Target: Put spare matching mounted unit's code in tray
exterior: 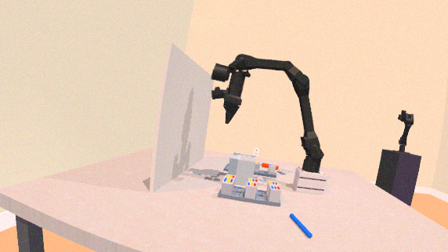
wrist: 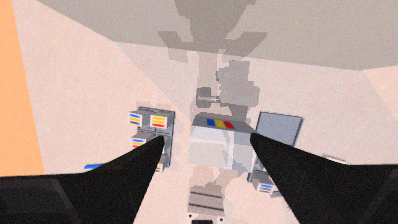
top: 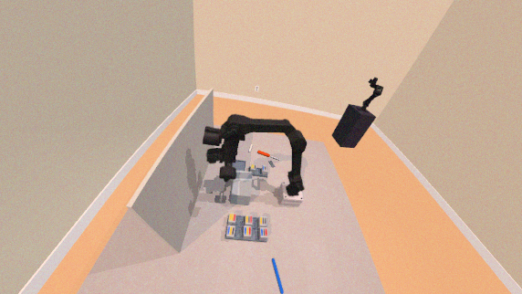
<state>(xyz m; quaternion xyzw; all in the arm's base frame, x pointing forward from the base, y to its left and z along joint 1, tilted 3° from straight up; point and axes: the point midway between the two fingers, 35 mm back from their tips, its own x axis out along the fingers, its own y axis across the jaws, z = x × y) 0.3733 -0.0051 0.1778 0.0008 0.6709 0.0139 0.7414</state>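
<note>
The mounted unit, a pale grey box (top: 241,191) (exterior: 242,169) (wrist: 210,146), stands mid-table. Its back shows in the wrist view with a code label (wrist: 220,123) of blue, yellow and red stripes, left to right. My gripper (exterior: 227,121) (wrist: 207,138) is open and empty, high above the unit and pointing down. Several striped spares stand on a grey rack (exterior: 251,199) (wrist: 172,122); the front middle spare (top: 247,231) appears blue, yellow and red. A smaller rack behind the unit holds spares, one of them with blue on its label (wrist: 265,187). The blue-grey tray (top: 238,165) (wrist: 280,129) is empty.
A tall grey panel (top: 173,169) (exterior: 180,117) stands along the left, close to my wrist. A blue rod (top: 277,276) (exterior: 301,225) lies near the front. An orange-handled screwdriver (top: 264,153) lies behind the racks. Another arm stands on a dark pedestal (top: 353,125) (exterior: 397,174) to the right.
</note>
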